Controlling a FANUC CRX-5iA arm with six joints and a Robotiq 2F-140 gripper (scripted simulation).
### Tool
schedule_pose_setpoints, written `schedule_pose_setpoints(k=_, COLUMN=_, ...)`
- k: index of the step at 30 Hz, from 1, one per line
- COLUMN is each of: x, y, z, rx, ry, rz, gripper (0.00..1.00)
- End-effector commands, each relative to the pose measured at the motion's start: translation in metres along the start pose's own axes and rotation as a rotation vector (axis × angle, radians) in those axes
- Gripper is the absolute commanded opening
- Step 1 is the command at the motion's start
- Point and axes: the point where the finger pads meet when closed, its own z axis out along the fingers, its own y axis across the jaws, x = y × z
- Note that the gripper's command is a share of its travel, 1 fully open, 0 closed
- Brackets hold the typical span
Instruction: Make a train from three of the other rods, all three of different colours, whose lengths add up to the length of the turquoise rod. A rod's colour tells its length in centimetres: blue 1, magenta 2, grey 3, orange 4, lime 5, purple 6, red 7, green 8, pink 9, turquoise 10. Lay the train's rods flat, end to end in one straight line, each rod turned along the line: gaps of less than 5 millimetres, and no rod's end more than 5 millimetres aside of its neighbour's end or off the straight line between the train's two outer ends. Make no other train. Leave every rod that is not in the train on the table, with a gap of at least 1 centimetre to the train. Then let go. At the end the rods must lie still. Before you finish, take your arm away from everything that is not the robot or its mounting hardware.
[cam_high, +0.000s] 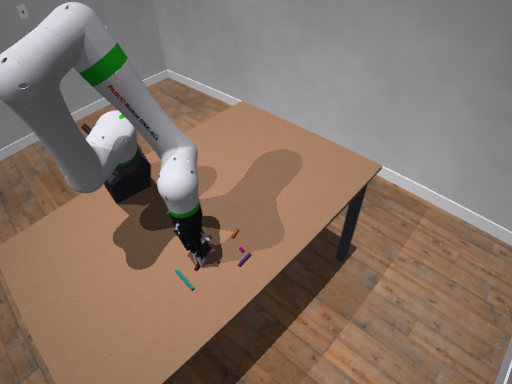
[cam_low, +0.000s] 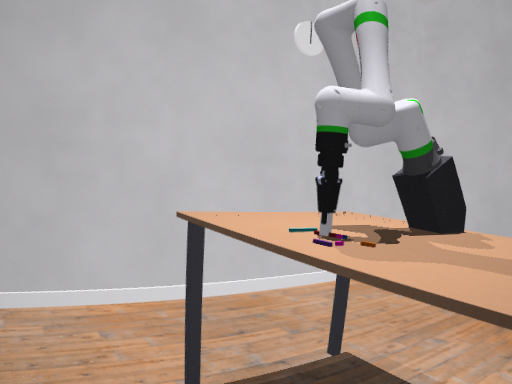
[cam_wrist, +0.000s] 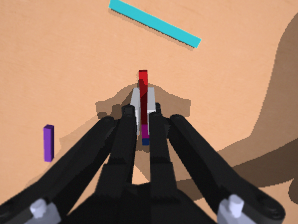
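Red rod pinched in tool — fingers nearly closed, at table.

Even bright light from above, broad hard-edged arm shadows on the table, coarse pixelated detail, no glare

Matt, smooth tan table top on dark legs; glossy white plastic arm casing; matt black gripper links; plain, flat-coloured rods; grained wooden floor.
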Motion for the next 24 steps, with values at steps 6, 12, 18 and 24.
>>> schedule_pose_setpoints(k=6, x=0.0000, y=-0.0001, z=-0.0001, rx=0.000, ry=0.000, rz=0.000, gripper=0.10)
schedule_pose_setpoints(k=12, x=0.0000, y=-0.0001, z=-0.0001, rx=0.000, ry=0.000, rz=0.000, gripper=0.15)
schedule_pose_setpoints(k=18, x=0.0000, y=-0.0001, z=-0.0001, rx=0.000, ry=0.000, rz=0.000, gripper=0.15)
schedule_pose_setpoints(k=24, x=0.0000, y=-0.0002, z=-0.0017, rx=0.000, ry=0.000, rz=0.000, gripper=0.15)
